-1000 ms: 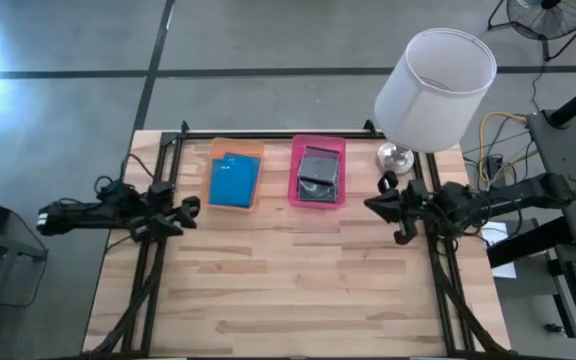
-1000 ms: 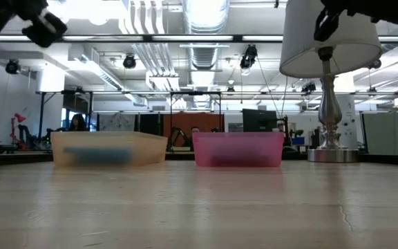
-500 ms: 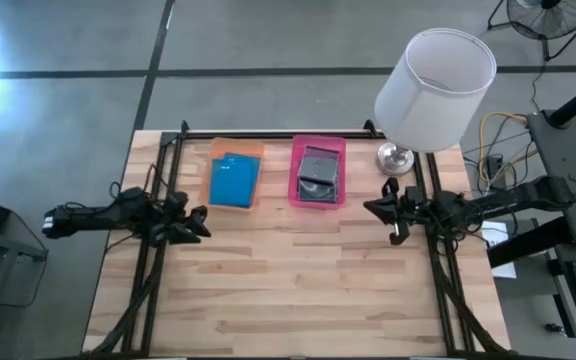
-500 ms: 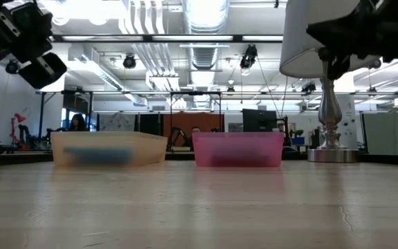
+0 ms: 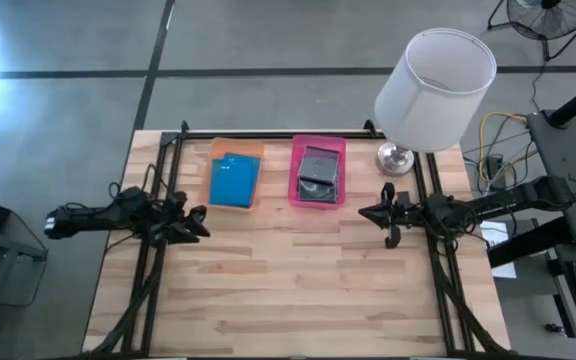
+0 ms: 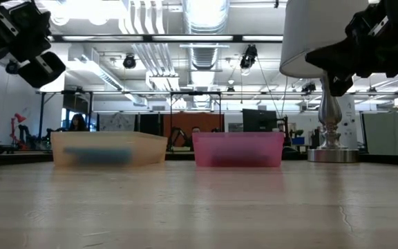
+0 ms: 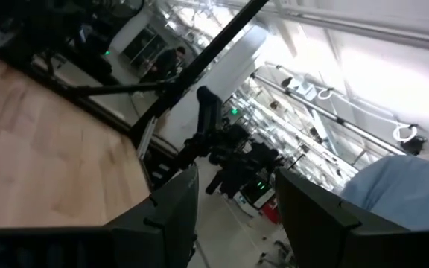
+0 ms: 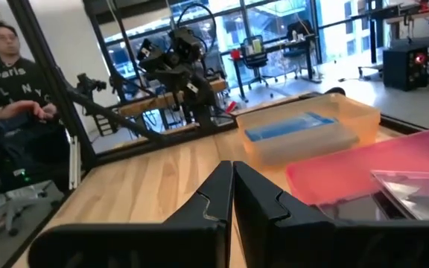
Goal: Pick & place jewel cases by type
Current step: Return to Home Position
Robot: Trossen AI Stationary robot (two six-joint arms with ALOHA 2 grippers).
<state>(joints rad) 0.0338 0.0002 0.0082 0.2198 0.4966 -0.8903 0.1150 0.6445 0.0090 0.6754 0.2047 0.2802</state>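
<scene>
The blue jewel cases (image 5: 234, 181) lie in the orange tray (image 5: 238, 148) and the grey jewel cases (image 5: 318, 168) in the pink tray (image 5: 295, 170) beside it, at 12 o'clock on the counter (image 5: 298, 280), unmoved since a second ago. The right gripper (image 5: 364, 212), at 3 o'clock, has edged inward over the counter, its fingers pressed together and empty. The left gripper (image 5: 198, 217), at 9 o'clock, has barely shifted in the last half second, its fingers apart and holding nothing.

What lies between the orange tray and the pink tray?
Only a bare strip of wooden table, seen in the high view between the orange tray and the pink tray.
</scene>
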